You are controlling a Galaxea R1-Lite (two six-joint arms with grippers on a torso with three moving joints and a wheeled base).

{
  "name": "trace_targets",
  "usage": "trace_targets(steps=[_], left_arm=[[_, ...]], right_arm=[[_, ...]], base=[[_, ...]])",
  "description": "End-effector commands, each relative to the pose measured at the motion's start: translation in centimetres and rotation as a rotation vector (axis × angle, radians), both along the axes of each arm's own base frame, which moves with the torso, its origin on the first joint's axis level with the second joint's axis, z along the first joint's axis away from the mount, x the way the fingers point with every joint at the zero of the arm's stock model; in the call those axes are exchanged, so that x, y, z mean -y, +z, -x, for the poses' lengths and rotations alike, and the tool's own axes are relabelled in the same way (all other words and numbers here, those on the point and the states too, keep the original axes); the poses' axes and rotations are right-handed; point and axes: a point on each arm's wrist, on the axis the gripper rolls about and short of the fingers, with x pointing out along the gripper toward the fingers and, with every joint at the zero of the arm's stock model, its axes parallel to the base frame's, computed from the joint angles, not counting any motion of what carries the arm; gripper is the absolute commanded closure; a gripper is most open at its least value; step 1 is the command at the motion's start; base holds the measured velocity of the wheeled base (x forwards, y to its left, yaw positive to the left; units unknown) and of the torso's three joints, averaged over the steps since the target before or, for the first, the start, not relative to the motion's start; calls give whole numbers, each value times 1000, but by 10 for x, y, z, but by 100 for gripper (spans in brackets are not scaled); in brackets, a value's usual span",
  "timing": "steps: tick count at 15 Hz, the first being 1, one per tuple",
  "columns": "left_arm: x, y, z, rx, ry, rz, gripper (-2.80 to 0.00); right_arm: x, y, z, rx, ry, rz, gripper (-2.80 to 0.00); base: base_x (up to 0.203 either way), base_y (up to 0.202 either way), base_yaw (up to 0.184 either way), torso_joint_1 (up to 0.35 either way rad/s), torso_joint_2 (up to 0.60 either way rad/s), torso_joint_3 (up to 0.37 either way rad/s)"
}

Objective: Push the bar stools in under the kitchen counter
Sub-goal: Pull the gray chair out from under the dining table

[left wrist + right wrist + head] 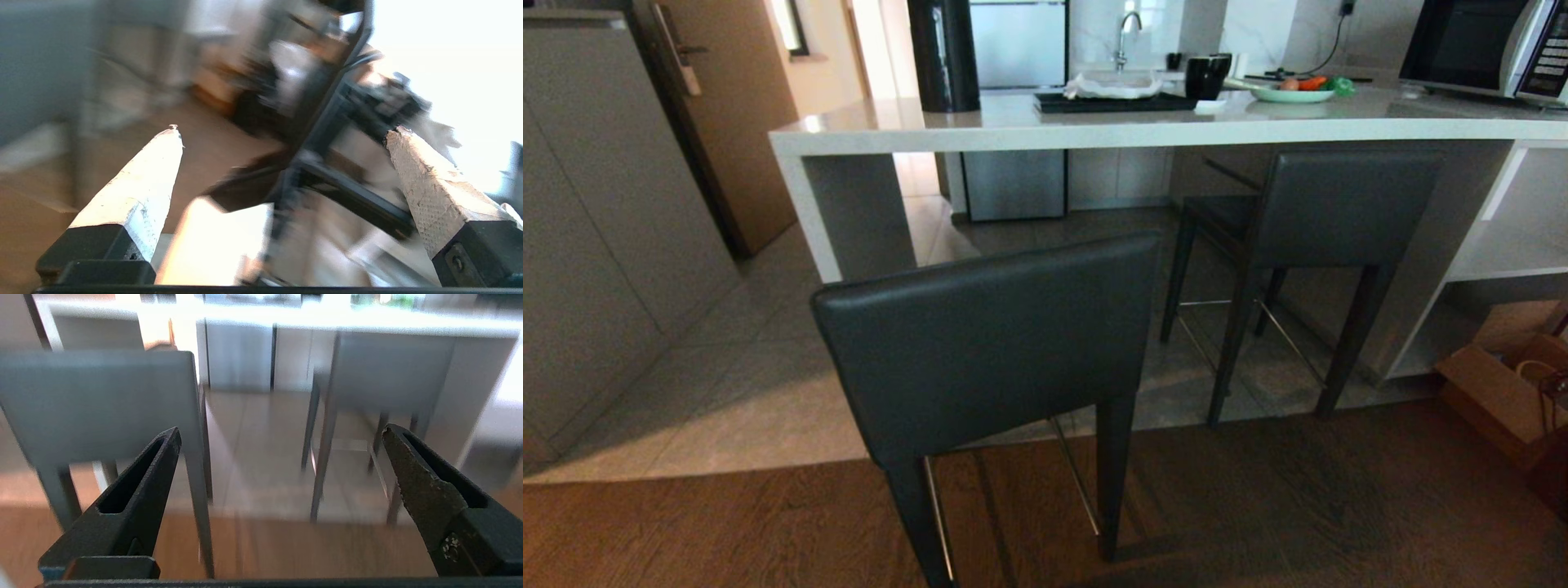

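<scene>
Leather backrest of near stool [988, 343]: press squarely, both pincers [282, 437] [284, 134] wide open, empty, toward surface [1094, 131].

Both bar stools [996, 343] have dark-grey leather backrests, dark legs and chrome footrests. The bench [1094, 131] is pale, glossy grey-white. Floor [1258, 506]: brown wood, then grey tile.

Microwave [1486, 45], green plate [1290, 95], black tray [1111, 103]
</scene>
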Motion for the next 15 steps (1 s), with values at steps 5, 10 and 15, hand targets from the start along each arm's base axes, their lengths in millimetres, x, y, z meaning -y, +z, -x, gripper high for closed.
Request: trace_targets(steps=[5, 10, 15], left_arm=[[-5, -109, -5, 231, 543, -275, -280], [-16, -189, -46, 153, 1041, -419, -280], [-16, -230, -65, 126, 1061, -472, -280]], right_arm=[[-1, -53, -17, -142, -13, 3, -280], [0, -109, -61, -130, -57, 51, -280], [1, -125, -67, -172, -102, 60, -280]], base=[[0, 0, 0, 0, 0, 0], [0, 0, 0, 0, 0, 0], [0, 0, 0, 0, 0, 0]])
